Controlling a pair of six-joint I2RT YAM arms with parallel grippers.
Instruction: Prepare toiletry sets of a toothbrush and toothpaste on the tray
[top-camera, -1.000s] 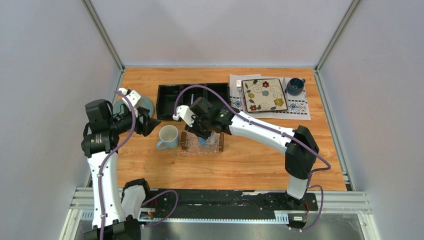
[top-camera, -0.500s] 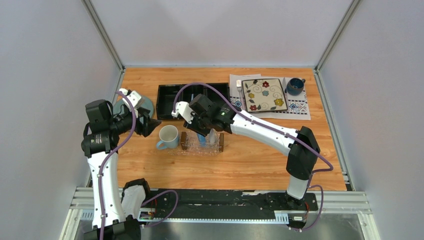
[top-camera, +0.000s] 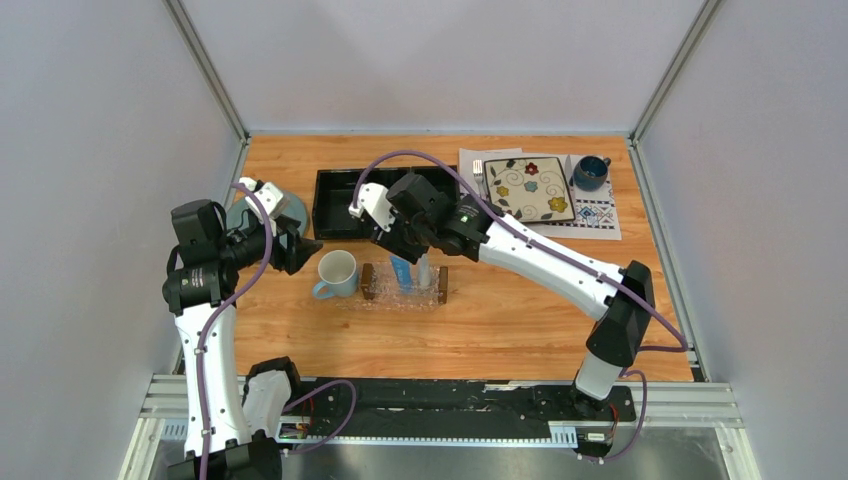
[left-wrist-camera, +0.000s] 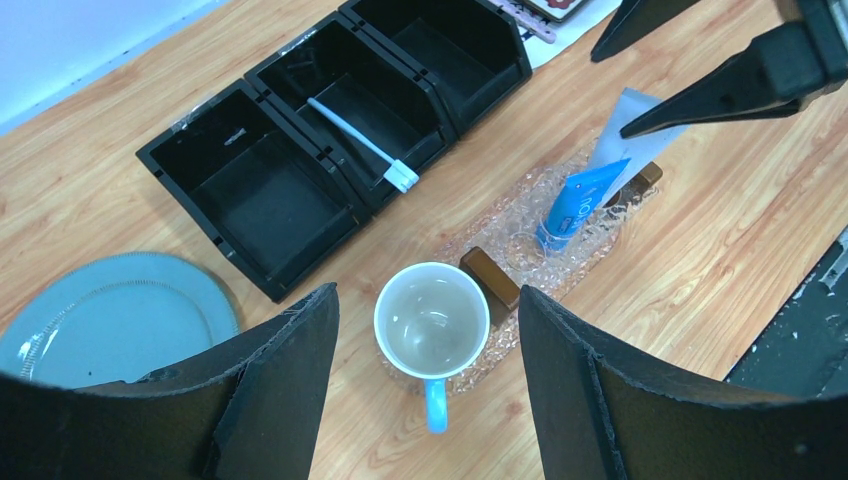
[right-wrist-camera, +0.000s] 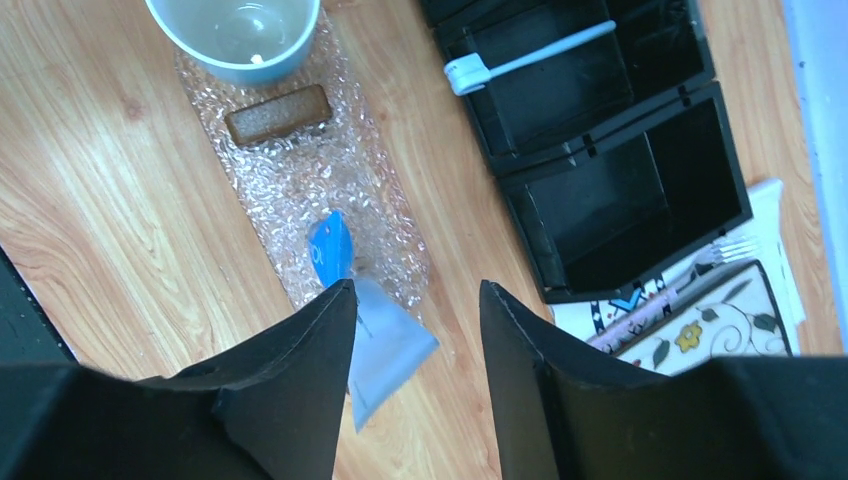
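Toothpaste on the tray, one half of a set; the toothbrush is not there yet.
The right gripper (right-wrist-camera: 415, 290) hangs part-open and empty over the toothpaste (left-wrist-camera: 585, 195) standing on the tray (left-wrist-camera: 520, 240). To the left, the left gripper (left-wrist-camera: 428, 300) waits wide open, holding nothing. Farther back, the toothbrush (left-wrist-camera: 355, 140) lies in the organizer's (left-wrist-camera: 250, 190) middle compartment, likely the next pickup.
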